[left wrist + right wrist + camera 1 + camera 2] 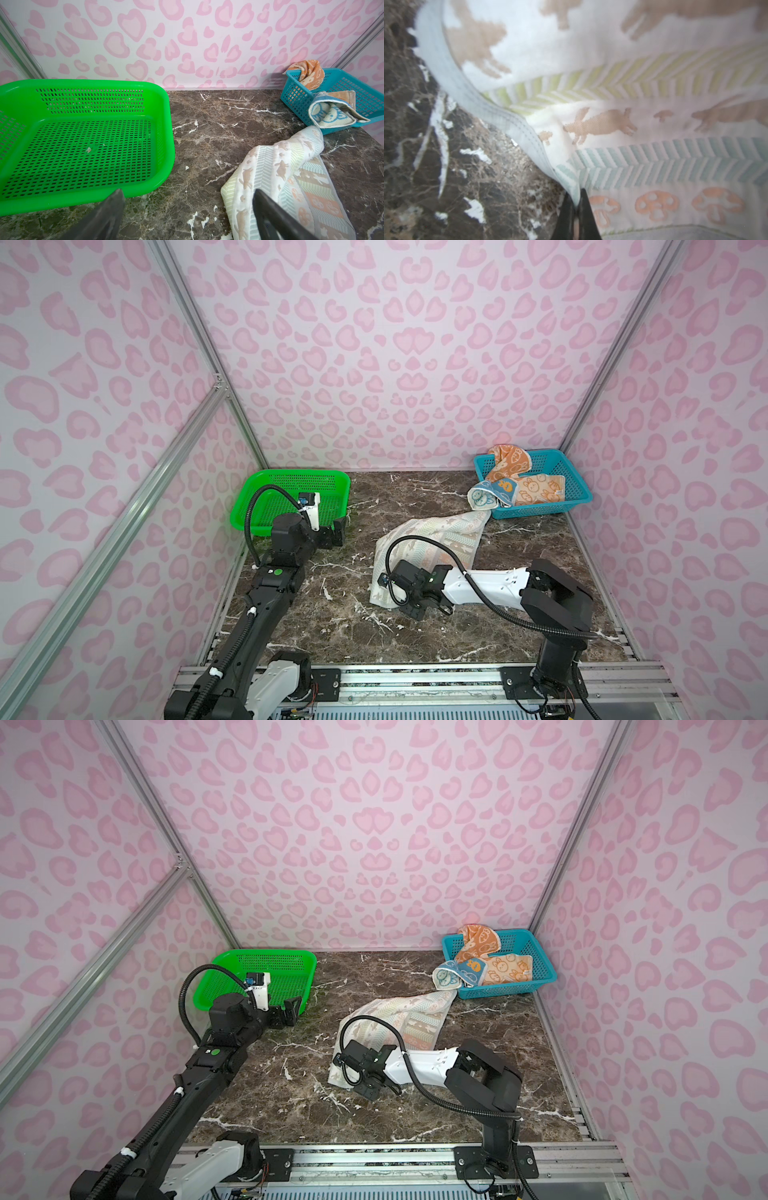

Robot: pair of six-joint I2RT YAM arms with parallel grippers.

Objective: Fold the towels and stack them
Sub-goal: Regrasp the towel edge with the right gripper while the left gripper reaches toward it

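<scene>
From my station I see the white chevron towel [432,543] [399,1019] lying out on the dark marble counter [415,635], right of centre. Its long axis runs on a diagonal from the middle of the counter toward the back right corner. The near end is broad and partly doubled over. The far end narrows to a twisted tip at the base of the blue mesh basket [536,512] [498,992], at its front left corner. In the right wrist view the right gripper [576,199] has its jaws pressed together on the towel's hemmed edge [633,104], with the cloth lifted off the marble just there. The left gripper [336,533] [188,191] hangs with its jaws spread wide and nothing between them, just beside the near right corner of the green mesh basket [291,479] [83,99], which sits in the back left corner. The blue bunny-face towel [488,495] [328,116] droops over the blue basket's front left rim, directly above the white towel's tip. The orange bunny towel [536,489] [311,72] lies crumpled inside that basket, one bunched part riding up over its back left corner. The counter is brown stone with white veins. Pink heart-spotted walls in aluminium framing close it in on three sides.
</scene>
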